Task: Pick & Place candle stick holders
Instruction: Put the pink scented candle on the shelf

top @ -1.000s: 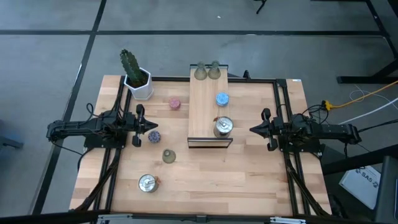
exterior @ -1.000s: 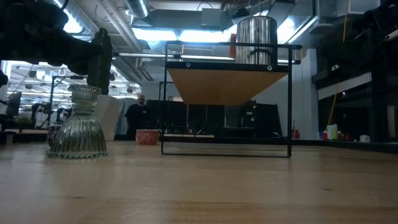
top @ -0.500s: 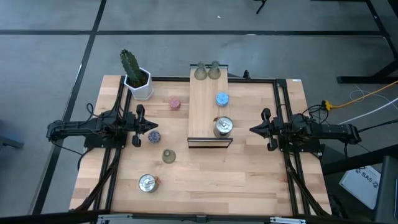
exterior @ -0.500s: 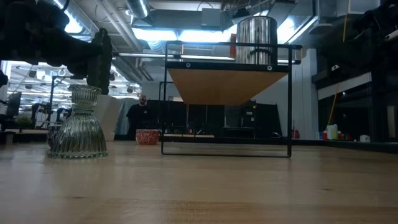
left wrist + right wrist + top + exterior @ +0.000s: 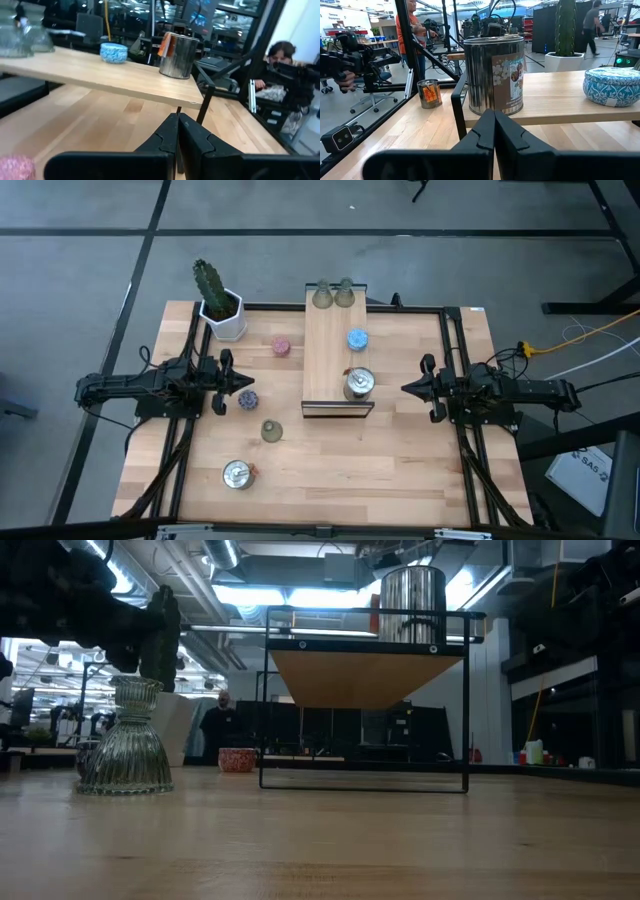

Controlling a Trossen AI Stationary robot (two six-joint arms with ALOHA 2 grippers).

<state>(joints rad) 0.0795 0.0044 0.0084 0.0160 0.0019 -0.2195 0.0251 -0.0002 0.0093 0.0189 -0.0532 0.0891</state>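
1. Only the left gripper has turned slightly since the earlier frames: the right arm and every holder sit where they were.
2. The left gripper waits to the left of the wooden board, jaws closed on nothing; its pressed-together fingers point toward the board.
3. The right gripper waits to the right of the board, jaws likewise closed and empty.
4. On the raised board stand two green holders at its far end, the blue holder mid-board, and a silver holder near its front end.
5. Left of the board on the desk: the pink holder lies toward the cactus, and the purple holder is just beside the left gripper's tip.
6. A third green holder stands front-left of the board, and the second silver holder is farther toward the desk's front.
7. In the low view, the third green holder shows as ribbed glass.
8. People show in the room behind.
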